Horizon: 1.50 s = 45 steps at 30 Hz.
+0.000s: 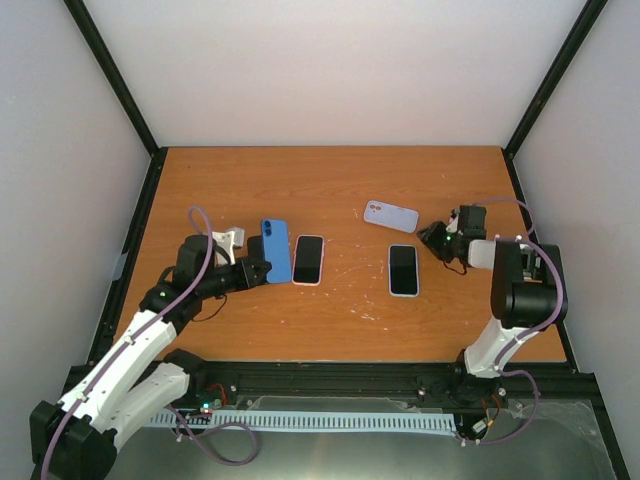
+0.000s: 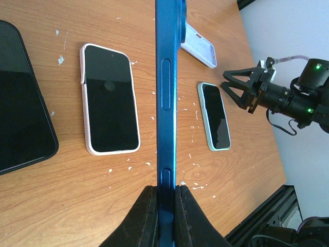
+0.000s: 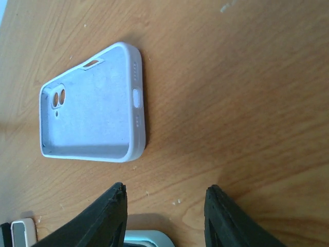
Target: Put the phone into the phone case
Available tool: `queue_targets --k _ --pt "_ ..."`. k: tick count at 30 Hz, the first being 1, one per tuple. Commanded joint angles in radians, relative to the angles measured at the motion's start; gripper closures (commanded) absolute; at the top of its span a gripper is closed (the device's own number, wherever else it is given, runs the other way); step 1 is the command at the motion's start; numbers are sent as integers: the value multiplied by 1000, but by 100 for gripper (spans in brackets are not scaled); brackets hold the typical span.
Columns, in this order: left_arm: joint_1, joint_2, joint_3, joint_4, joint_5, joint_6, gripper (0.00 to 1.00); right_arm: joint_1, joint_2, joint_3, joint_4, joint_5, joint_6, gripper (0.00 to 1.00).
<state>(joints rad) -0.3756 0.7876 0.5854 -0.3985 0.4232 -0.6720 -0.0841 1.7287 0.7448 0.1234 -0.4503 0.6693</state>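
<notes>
My left gripper is shut on a blue phone and holds it on edge above the table; in the left wrist view the phone's edge runs up from between the fingers. An empty lavender phone case lies open side up at the back right, and it also shows in the right wrist view and the left wrist view. My right gripper is open and empty just right of the case, its fingertips near the case's short end without touching it.
A phone in a pink case lies screen up next to the blue phone. A phone in a pale teal case lies in front of the lavender case. A black phone lies at the left of the left wrist view.
</notes>
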Motion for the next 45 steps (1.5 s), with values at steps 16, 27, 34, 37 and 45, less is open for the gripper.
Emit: queue_targets --k 16,27,34,37,45 --pt "5 19 43 59 24 13 100 54 142 419 -355 192 -489 57" --pt "5 30 42 66 69 24 100 123 327 672 -460 188 -632 55" --pt "5 38 57 53 61 41 100 140 414 765 -588 146 -734 57" --pt "6 38 56 55 62 42 100 148 408 763 -617 139 -748 58" --pt "6 37 50 64 76 31 100 210 387 748 -672 173 -745 65"
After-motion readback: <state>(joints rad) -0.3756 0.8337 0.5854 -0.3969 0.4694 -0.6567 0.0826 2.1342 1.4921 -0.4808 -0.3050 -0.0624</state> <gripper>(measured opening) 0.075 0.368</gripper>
